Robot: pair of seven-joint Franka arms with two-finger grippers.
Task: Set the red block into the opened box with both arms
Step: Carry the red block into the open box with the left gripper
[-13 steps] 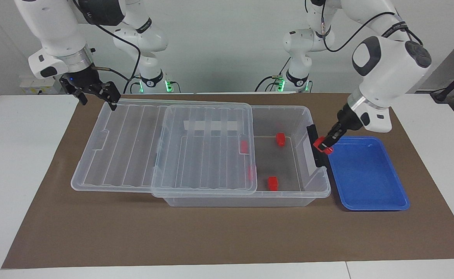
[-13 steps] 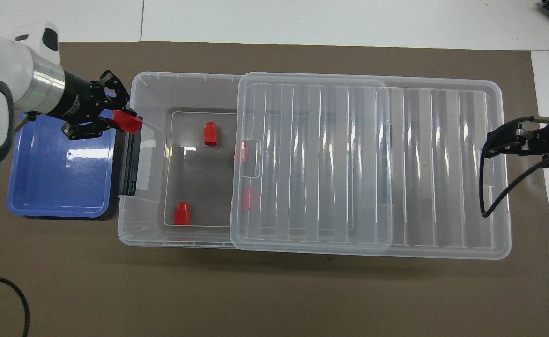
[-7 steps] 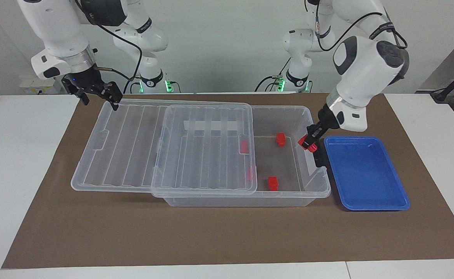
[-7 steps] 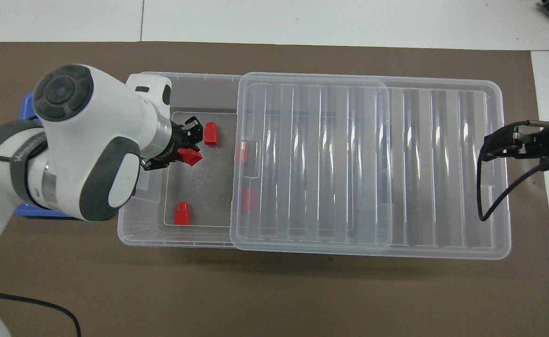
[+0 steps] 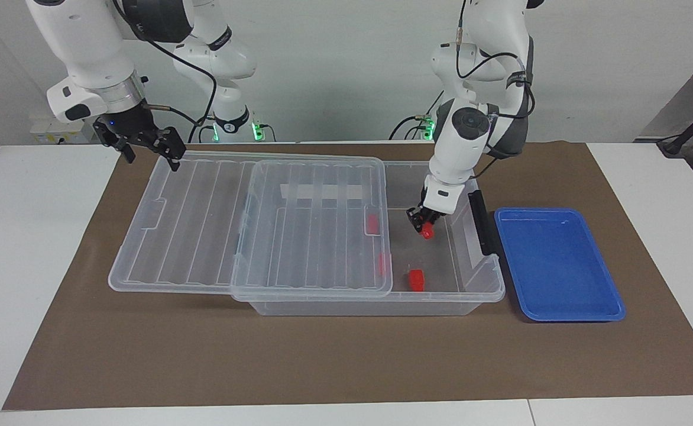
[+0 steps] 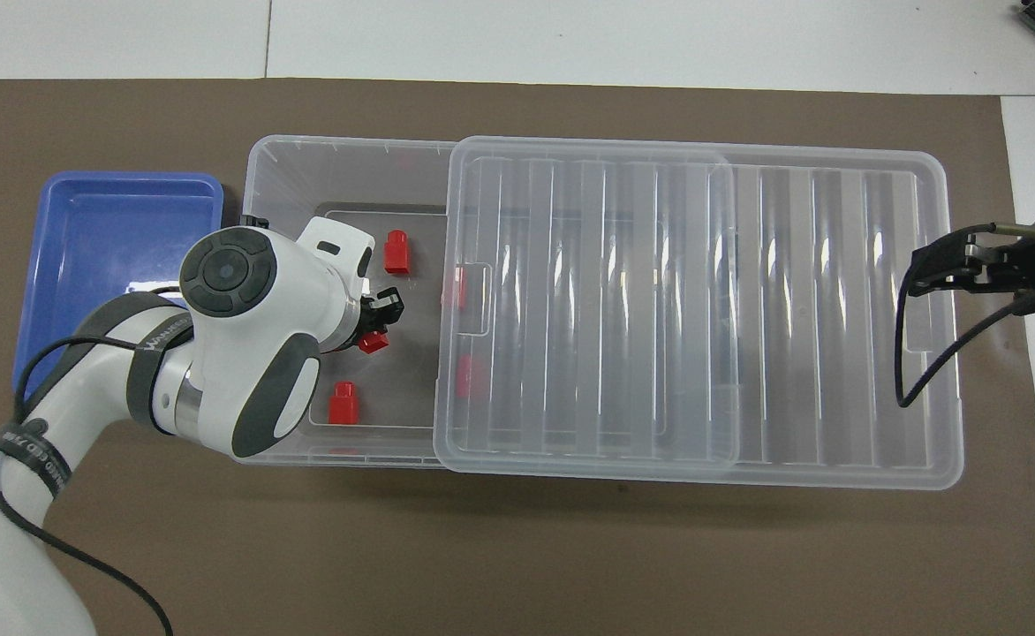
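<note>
Here the left gripper (image 5: 424,226) hangs low inside the open end of the clear box (image 5: 488,278), its fingers pinching a red block (image 5: 427,232) just above the floor. By the look of it, the placing step is nearly complete; what remains is to let the fingers part so the block drops, then lift the arm straight up, clear of the box wall. The left arm bends steeply down from its base, wrist pointing into the box. Two other red blocks (image 6: 343,403) lie loose on the box floor; two more show dimly under the slid-back lid (image 5: 317,236). The right gripper (image 5: 145,142), fingers spread, waits high up by the middle of the box's covered end. The blue tray (image 5: 559,307) sits on the worktop beside the box.
</note>
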